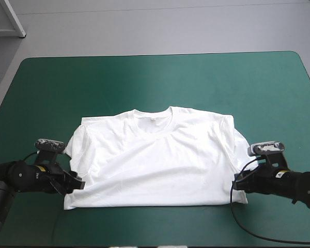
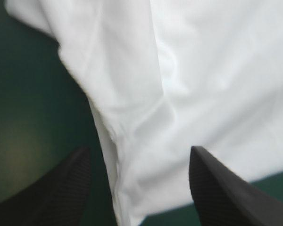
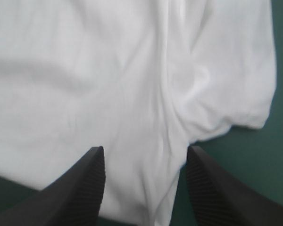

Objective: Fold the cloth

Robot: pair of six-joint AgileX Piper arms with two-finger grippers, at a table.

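White T-shirt [image 1: 152, 160] lies spread flat in the middle of the teal-green cover [image 1: 160, 77], neck toward the far edge; I judge the folding is hardly begun, because no clear fold shows and all folds are left to do. At the T-shirt's near left corner the left gripper [image 1: 75, 185] holds its black fingers [image 2: 56, 193] apart with the side hem between them, and at the near right corner the right gripper [image 1: 238, 183] is spread the same way, neither pinching the cloth. Around the T-shirt the cover is smooth, and beyond it grey floor [image 1: 144, 26] and a white frame leg at the far left show.
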